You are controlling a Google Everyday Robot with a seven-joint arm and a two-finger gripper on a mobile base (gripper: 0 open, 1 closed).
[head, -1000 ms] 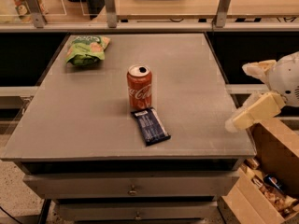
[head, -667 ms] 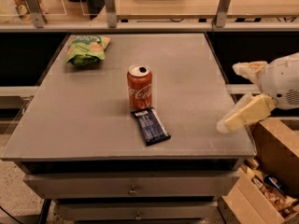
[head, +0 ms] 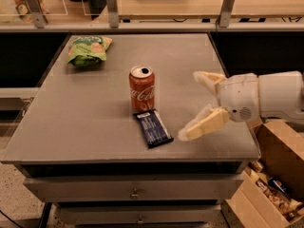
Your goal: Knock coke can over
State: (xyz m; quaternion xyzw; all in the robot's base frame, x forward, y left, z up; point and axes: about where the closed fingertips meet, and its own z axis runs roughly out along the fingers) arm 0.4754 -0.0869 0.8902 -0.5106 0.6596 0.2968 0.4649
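Observation:
The coke can [head: 142,89] stands upright near the middle of the grey table [head: 85,122], red-orange with white script and a silver top. My gripper [head: 192,106] reaches in from the right, over the table's right part, to the right of the can and apart from it. Its two cream fingers [head: 205,124] are spread wide and hold nothing.
A flat dark-blue snack bar wrapper [head: 152,128] lies just in front of the can. A green chip bag [head: 87,50] lies at the table's back left. Cardboard boxes [head: 270,175] stand on the floor at the right. A shelf rail [head: 166,25] runs behind the table.
My gripper has moved left over the table, closer to the can. The can, wrapper and chip bag have not moved.

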